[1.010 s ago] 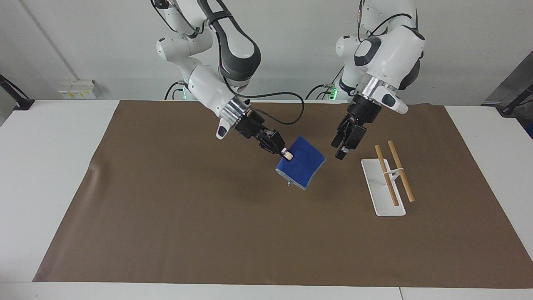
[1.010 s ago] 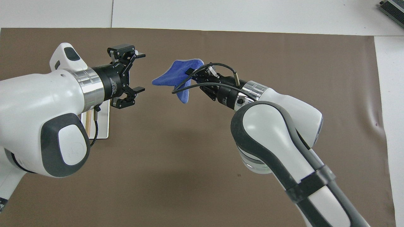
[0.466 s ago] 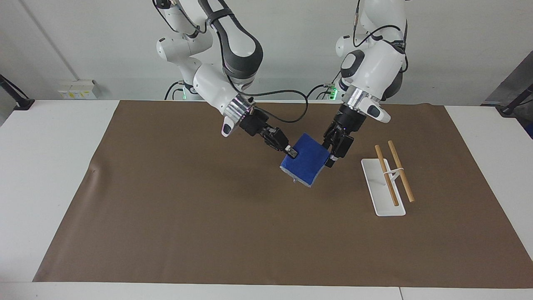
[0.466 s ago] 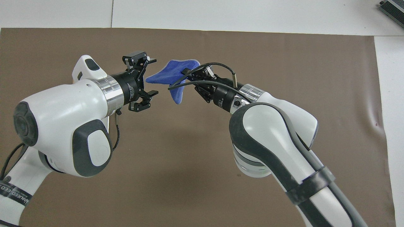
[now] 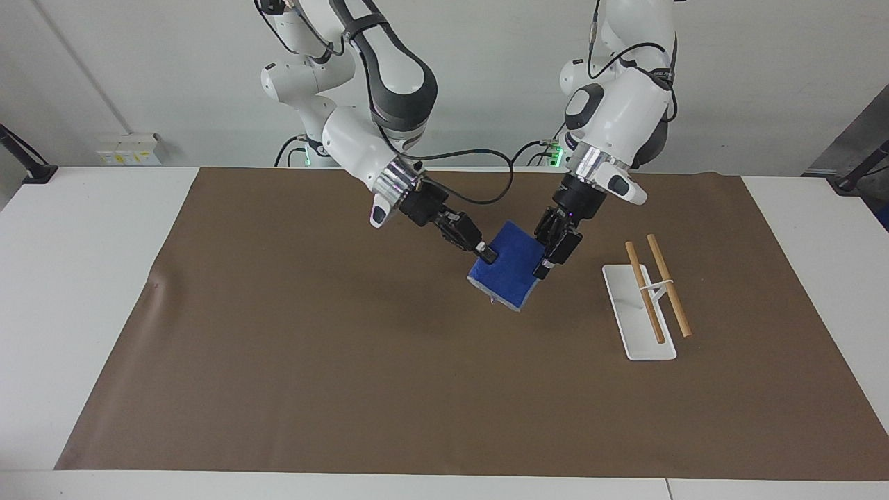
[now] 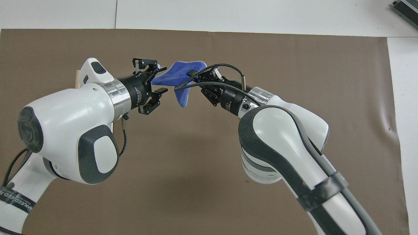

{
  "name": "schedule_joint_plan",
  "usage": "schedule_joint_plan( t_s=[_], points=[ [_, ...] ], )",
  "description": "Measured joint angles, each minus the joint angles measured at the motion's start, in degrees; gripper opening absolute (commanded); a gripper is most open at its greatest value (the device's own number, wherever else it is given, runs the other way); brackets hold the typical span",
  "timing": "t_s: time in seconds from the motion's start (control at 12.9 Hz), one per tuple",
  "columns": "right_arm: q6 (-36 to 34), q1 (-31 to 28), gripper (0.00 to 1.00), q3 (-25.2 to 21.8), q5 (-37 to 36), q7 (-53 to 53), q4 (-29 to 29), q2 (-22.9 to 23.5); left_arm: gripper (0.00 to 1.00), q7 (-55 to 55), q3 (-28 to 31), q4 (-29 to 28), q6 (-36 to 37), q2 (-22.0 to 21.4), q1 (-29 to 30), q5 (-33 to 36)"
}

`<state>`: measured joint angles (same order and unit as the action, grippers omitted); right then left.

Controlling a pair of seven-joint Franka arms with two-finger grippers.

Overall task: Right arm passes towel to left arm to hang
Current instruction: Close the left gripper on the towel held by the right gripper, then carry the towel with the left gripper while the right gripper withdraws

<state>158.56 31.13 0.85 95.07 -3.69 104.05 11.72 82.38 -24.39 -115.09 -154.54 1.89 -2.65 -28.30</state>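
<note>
Facing view: towel (image 5: 510, 272) hanging corner-down.

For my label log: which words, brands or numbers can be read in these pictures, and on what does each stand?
White print on the black wrist cylinder of the left arm: too small to read.
White print on the black wrist cylinder of the right arm: too small to read.
Black band low on the left arm: lettering cut off, unreadable.
Royal-blue cloth towel: no text.
</note>
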Motion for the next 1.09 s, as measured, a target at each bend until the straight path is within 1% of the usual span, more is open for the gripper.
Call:
schedule_joint_plan(
  t_s=[0.16,0.31,0.39,0.47,0.54,0.7,0.85,0.93,1.09],
  points=[
    [0.0,0.0,0.00,0.0,0.0,0.0,0.0,0.0,0.00,-0.1,0.0,0.0,-0.2,0.0,0.0,0.0],
    [0.0,0.0,0.00,0.0,0.0,0.0,0.0,0.1,0.00,-0.5,0.0,0.0,-2.1,0.1,0.0,0.0],
    [0.0,0.0,0.22,0.0,0.0,0.0,0.0,0.1,0.00,-0.8,-0.1,0.1,-3.9,0.2,0.0,0.0],
    [0.0,0.0,0.92,0.0,0.0,0.0,0.0,0.1,0.00,-1.5,-0.1,0.4,-5.2,0.4,0.0,0.0],
    [0.1,0.0,1.00,0.0,0.0,0.0,0.0,0.1,0.00,-2.6,-0.1,0.7,-5.6,0.6,0.0,0.0],
    [2.0,-0.1,1.00,0.0,0.0,0.7,0.0,0.3,0.00,-3.8,-0.1,0.9,-5.8,0.8,0.0,0.0],
    [3.8,-0.3,1.00,-0.2,-1.4,4.8,0.7,0.6,0.00,-4.4,0.5,0.9,-6.0,1.0,0.2,0.0],
    [4.1,-0.8,1.00,-0.3,-4.4,6.6,1.5,0.8,0.00,-4.9,1.4,0.9,-6.0,1.2,0.3,0.0],
    [4.6,-2.3,1.00,-0.6,-13.3,7.7,3.2,1.3,0.00,-5.6,4.3,0.5,-5.9,1.6,0.7,0.0]
  ],
)
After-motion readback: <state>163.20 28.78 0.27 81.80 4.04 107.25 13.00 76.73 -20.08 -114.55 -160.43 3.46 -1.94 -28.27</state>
